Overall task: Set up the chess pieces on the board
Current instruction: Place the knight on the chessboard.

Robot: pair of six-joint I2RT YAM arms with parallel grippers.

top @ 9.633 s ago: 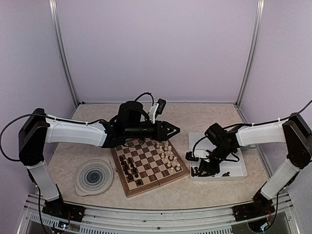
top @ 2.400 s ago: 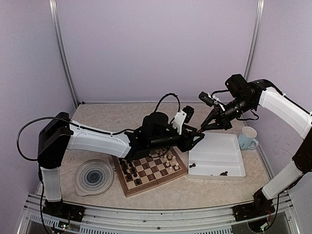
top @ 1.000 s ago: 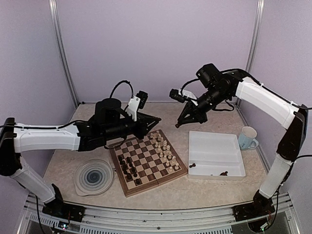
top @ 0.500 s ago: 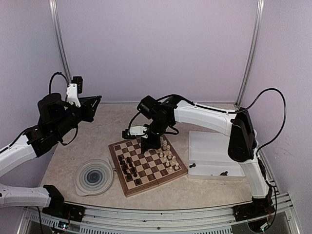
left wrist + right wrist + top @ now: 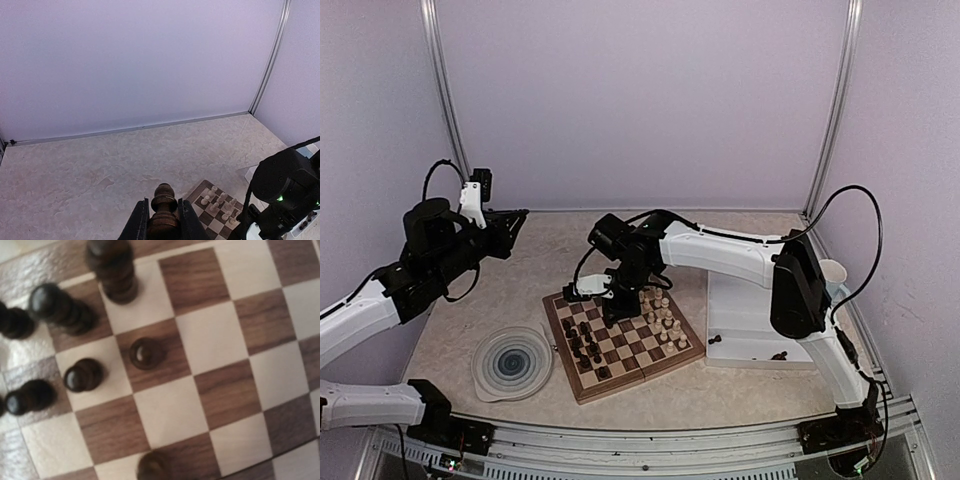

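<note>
The board (image 5: 625,355) lies at a slight angle on the table (image 5: 560,240) in front of both arms. Dark pieces (image 5: 582,342) are grouped on its left squares and pale pieces (image 5: 665,315) on its right.

Seen from straight above in the right wrist view, a pawn (image 5: 146,352) stands upright in the middle of a dark square. More dark pieces stand on the squares to its left and above it, one of them on the light square just beside it.

The right claw (image 5: 611,308) hangs low over the far left part of the board, above the dark pieces. Its fingers show clearly in no view, so it cannot be told whether they are apart or together.

High at the left, well apart from the board, the left claw (image 5: 518,215) is raised above the table and clamped on a dark piece (image 5: 164,220). That piece lies level between the two fingers (image 5: 141,222).

Just right of the board sits a white tray (image 5: 745,325) with a few loose pieces (image 5: 715,340) in its near part. A blue-swirl plate (image 5: 512,362) rests near the board's left edge. A mug (image 5: 834,272) stands beyond the tray, partly hidden by the right arm (image 5: 720,250).
</note>
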